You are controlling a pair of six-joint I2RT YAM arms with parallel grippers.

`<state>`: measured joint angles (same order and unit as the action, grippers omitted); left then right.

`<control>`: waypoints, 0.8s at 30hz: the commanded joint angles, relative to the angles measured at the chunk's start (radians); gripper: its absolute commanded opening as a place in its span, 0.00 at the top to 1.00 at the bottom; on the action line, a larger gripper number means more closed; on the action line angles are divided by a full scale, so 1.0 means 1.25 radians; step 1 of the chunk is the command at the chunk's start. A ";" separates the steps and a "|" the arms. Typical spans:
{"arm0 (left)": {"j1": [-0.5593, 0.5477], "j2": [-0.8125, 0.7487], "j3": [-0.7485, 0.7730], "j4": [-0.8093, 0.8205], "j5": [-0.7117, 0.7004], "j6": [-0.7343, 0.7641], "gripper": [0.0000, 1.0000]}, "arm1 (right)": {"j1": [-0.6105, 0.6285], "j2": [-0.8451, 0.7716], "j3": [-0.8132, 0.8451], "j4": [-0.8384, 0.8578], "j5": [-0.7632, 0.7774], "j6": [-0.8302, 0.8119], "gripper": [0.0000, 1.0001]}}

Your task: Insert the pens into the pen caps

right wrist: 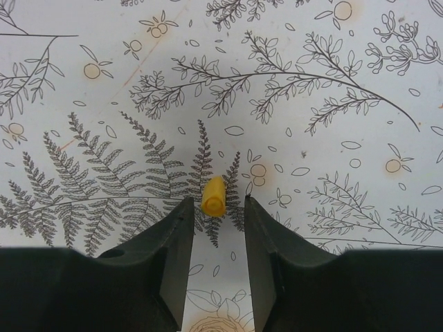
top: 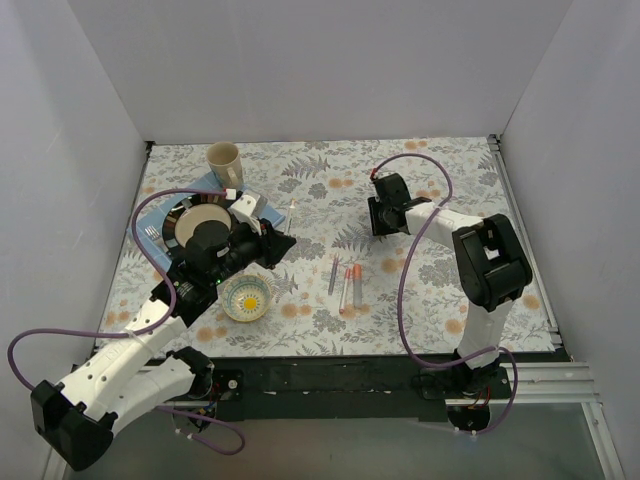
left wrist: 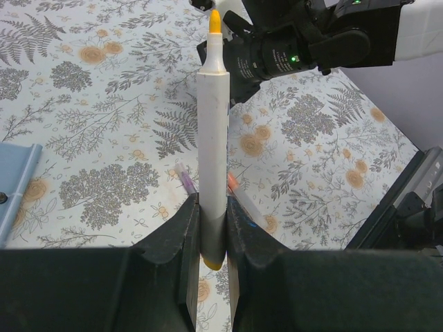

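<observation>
My left gripper (left wrist: 212, 204) is shut on a pale pen (left wrist: 212, 124) with a yellow tip. It holds the pen near its yellow rear end, tip pointing away toward the right arm. In the top view the left gripper (top: 283, 243) is above the table's middle left. My right gripper (right wrist: 218, 207) is open, low over the table. A small yellow cap (right wrist: 214, 196) lies on the cloth just at its fingertips, untouched. The right gripper (top: 379, 216) is at the centre right. Three more pens (top: 345, 284) lie side by side on the table. Other caps are in view on these pens.
A mug (top: 224, 162) stands at the back left. A dark-rimmed plate (top: 180, 218) sits on a blue napkin (top: 196, 184), with a fork (top: 152, 235) beside it. A small bowl (top: 246, 298) stands near the front. White walls enclose the table.
</observation>
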<state>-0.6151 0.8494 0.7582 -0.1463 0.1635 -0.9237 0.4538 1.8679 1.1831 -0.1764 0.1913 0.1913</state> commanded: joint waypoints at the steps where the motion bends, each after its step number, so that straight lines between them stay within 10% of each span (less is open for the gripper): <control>1: 0.001 0.000 -0.010 0.015 -0.010 0.000 1.00 | 0.004 0.025 0.056 0.015 0.029 0.013 0.61; 12: 0.000 0.016 -0.010 0.015 -0.009 -0.001 1.00 | 0.003 0.049 0.079 -0.007 0.041 0.000 0.69; 17: 0.001 0.015 -0.011 0.014 -0.011 0.003 1.00 | 0.004 0.036 0.084 -0.021 0.029 -0.009 0.99; 24: -0.005 0.040 -0.003 -0.008 0.089 0.025 1.00 | 0.001 -0.098 0.156 -0.127 -0.206 -0.087 0.99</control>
<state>-0.6151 0.8780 0.7578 -0.1425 0.1864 -0.9199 0.4538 1.9018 1.2732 -0.2604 0.1505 0.1478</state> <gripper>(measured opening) 0.143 0.098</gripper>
